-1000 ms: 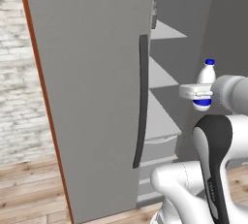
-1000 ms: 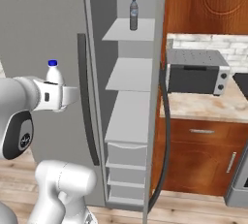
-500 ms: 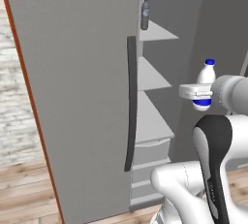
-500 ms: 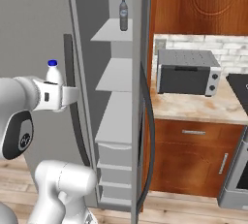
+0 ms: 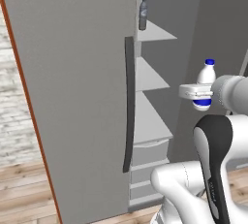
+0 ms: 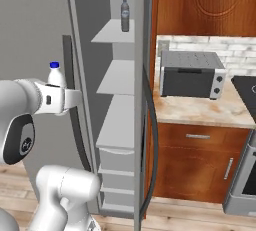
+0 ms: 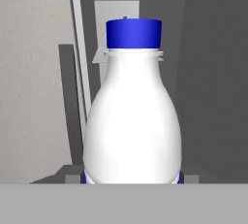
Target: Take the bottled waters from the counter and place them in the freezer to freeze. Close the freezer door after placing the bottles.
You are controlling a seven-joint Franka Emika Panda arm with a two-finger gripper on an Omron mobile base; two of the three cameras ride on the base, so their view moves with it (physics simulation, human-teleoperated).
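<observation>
My gripper [image 5: 198, 92] is shut on the clear-white bottled water [image 5: 206, 78] with the blue cap, holding it upright by its lower body in front of the open freezer [image 5: 150, 121]. In the right base view the same bottle [image 6: 55, 75] stands up out of the gripper [image 6: 64, 98], left of the shelves. The hand view has the bottle [image 7: 131, 121] close up, with the gripper a grey band in front of it. The grey bottled water [image 6: 125, 16] stands on the freezer's top shelf [image 6: 114, 31]. The freezer door [image 6: 146, 100] stands open, edge-on beside the counter [image 6: 200, 109].
The unit's other grey door [image 5: 72, 97] is closed at the left, with a long dark handle [image 5: 129, 102]. Pale shelves and drawers [image 6: 117, 125] fill the open compartment. A grey toaster oven [image 6: 191, 75] sits on the counter above wooden cabinets [image 6: 200, 160].
Both base views have shifted, so the base has driven and the open compartment now sits more to the left. The arm keeps the bottle in the same hold.
</observation>
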